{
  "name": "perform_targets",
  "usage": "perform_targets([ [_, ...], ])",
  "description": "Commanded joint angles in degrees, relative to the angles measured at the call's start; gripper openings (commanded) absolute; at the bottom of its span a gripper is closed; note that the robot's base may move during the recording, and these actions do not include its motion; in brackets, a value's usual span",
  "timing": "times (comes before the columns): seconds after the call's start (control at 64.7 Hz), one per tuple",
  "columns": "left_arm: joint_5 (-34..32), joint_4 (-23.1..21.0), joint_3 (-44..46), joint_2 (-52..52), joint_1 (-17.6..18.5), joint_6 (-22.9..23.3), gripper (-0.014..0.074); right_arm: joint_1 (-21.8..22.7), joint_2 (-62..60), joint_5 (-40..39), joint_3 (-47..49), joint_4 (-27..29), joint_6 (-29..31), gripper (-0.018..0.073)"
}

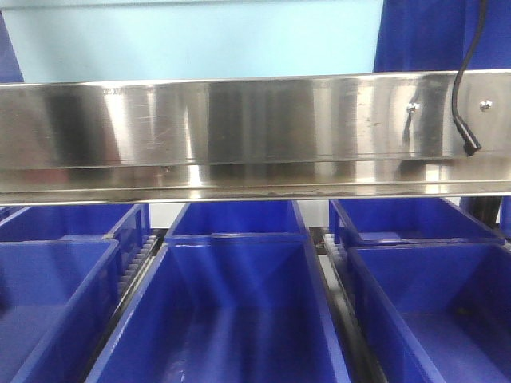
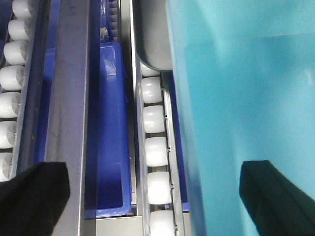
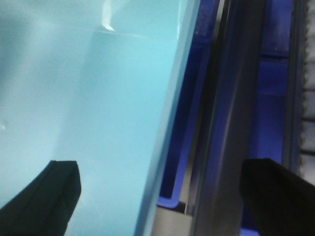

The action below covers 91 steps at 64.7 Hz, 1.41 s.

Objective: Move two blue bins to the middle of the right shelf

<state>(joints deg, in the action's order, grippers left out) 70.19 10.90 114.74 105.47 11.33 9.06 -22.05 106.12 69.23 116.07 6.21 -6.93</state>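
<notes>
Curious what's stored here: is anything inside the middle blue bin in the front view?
No, the middle blue bin shows only its bare blue floor and walls beneath the steel shelf rail.

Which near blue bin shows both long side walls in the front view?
The middle bin: the left bin and right bin are each cut by the picture's edge.

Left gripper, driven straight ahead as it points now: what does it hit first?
Probably the roller track, dead centre of the left gripper; one finger lines up with the cyan panel, which may be nearer. Depth unclear.
</notes>
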Motion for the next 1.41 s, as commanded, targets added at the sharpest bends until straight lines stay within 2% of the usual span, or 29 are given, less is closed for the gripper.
perform_targets([
  [0.0,-0.22,0.18,0.02,-0.31,-0.31,-0.05,0.0610,0.35,-0.19,0.73,0.35,-0.51,0.54,0.0549],
  [0.216,-0.22,-0.43,-1.99,-0.31,-0.31,-0.05,0.0610,0.03,0.87,0.73,0.10,0.64,0.54,0.0549],
  [0.603,-0.22,-1.84,-13.75,-0.31,-0.31,-0.05,0.0610,-1.28,4.55,0.73,-3.38,0.91,0.54,0.0547],
  [0.695,-1.19,-1.99,-14.25,-0.31,-0.31,-0.05,0.0610,-1.28,5.64,0.54,-3.36,0.91,0.54,0.0484],
  [0.819,-3.06,-1.99,-14.25,-0.31,-0.31,-0.05,0.0586,-1.30,5.89,0.00,-3.36,0.91,0.54,0.0277],
  [0.927,-4.23,-3.36,-14.25,-0.31,-0.31,0.33,0.0458,-1.30,5.89,-0.71,-3.36,0.91,0.54,0.0064],
  [1.004,-4.93,-4.38,-14.25,-0.31,-0.31,0.33,0.0300,-1.30,5.89,-0.82,-3.36,0.91,0.54,-0.0101],
  [1.035,-5.23,-4.98,-14.25,-0.31,-0.31,0.33,0.0206,-1.30,5.89,-1.09,-3.36,0.91,0.54,-0.0158],
  [1.128,-5.52,-6.24,-14.25,-0.31,-0.31,0.33,-0.0041,-1.30,5.89,-1.70,-3.36,0.91,0.54,-0.0153],
  [1.143,-5.52,-6.91,-14.25,-0.31,-0.31,0.33,-0.0115,-1.30,5.89,-1.80,-3.36,0.91,0.54,-0.0154],
  [1.391,-6.58,-8.00,-14.25,-0.31,-0.31,0.33,-0.0111,-1.30,5.52,-2.72,-3.36,0.91,0.54,-0.0154],
])
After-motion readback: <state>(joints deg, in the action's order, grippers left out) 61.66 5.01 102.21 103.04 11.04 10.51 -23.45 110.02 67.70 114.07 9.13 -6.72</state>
